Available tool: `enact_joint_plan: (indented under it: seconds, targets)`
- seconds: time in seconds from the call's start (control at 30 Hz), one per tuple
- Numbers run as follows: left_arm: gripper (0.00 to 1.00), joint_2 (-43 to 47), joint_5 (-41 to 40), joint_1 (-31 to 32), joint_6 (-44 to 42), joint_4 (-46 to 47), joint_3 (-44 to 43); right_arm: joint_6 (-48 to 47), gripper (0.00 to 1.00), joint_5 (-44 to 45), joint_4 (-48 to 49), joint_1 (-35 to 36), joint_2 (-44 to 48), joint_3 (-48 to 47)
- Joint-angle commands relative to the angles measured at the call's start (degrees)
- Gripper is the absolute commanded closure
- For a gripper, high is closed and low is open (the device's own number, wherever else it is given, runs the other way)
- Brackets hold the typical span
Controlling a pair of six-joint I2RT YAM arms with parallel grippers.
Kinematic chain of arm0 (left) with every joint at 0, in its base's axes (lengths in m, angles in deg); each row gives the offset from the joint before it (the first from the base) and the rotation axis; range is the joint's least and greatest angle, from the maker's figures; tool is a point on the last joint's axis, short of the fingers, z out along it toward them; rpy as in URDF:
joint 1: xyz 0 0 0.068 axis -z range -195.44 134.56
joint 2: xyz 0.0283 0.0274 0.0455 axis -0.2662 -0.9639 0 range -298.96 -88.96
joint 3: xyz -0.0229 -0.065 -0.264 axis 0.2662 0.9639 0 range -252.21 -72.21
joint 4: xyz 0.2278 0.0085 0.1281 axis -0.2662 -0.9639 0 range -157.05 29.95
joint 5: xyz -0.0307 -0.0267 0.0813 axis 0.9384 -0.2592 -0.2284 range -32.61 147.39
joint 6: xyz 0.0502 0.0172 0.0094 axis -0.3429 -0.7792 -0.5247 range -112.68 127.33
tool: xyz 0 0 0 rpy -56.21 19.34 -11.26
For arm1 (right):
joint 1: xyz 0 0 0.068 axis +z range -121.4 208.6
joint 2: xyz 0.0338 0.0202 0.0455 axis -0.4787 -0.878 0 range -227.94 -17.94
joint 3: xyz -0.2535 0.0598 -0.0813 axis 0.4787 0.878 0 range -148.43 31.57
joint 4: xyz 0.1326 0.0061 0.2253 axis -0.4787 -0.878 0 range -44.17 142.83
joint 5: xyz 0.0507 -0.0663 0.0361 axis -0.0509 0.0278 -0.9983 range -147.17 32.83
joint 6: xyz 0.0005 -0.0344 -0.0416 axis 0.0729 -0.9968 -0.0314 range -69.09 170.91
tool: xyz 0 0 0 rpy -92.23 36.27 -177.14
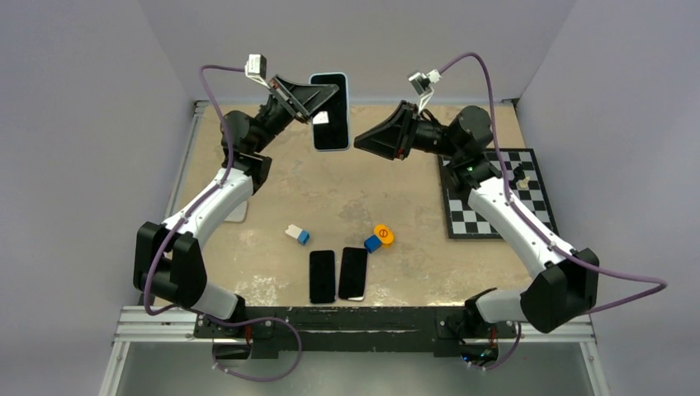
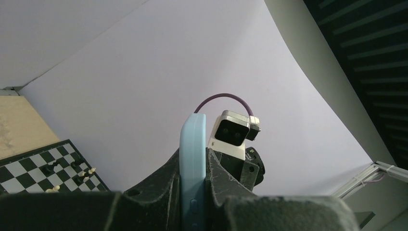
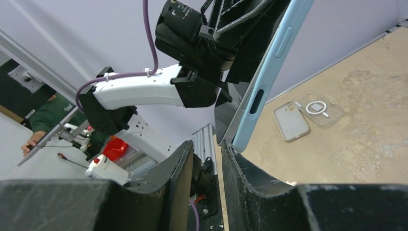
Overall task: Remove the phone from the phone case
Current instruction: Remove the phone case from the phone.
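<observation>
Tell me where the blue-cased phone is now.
The phone is upper middle in the top view, held up by the left gripper over the far edge of the table, with the right gripper close on its right.

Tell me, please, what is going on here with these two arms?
The left gripper holds a phone in its light blue case, lifted above the far side of the table. The right gripper is right beside it, its jaws a little apart and empty, and seems not to touch it. The phone is not yet out of the case.
</observation>
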Motion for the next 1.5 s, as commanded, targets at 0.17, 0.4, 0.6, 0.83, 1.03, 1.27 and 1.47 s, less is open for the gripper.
enact_joint_plan:
  seconds: [0.17, 0.4, 0.6, 0.83, 1.03, 1.27, 1.47]
  targets:
    - [1.00, 0.1, -0.6, 0.9, 0.7, 4.2, -3.6, 2.8, 0.68, -1.1, 5.6, -0.1, -1.5, -0.9]
    - [1.00, -0.8, -0.6, 1.7, 1.4, 4.7, -4.8, 2.7, 0.68, -0.6, 5.4, 0.1, -1.8, -0.3]
    - [1.00, -0.3, -0.2, 1.9, 1.9, 4.7, -5.3, 1.5, 0.68, 0.7, 4.0, 0.4, -3.1, -0.1]
    - [1.00, -0.4, -0.5, 2.3, 5.3, 7.0, -5.7, -4.1, 0.67, 4.2, -4.7, 1.4, -4.9, -2.2]
    - [1.00, -0.7, -1.8, 1.8, 5.3, 6.3, -4.6, -4.7, 0.62, 4.0, -6.3, 1.4, -1.4, -2.6]
    - [1.00, -1.5, -2.7, 0.7, 4.8, 5.7, -4.6, -6.4, 0.55, 5.4, -9.0, 1.4, 4.0, -2.2]
    - [1.00, -1.9, -2.6, 0.8, 5.8, 6.2, -4.8, -2.3, 0.56, 3.4, -3.7, 1.4, 1.9, -1.9]
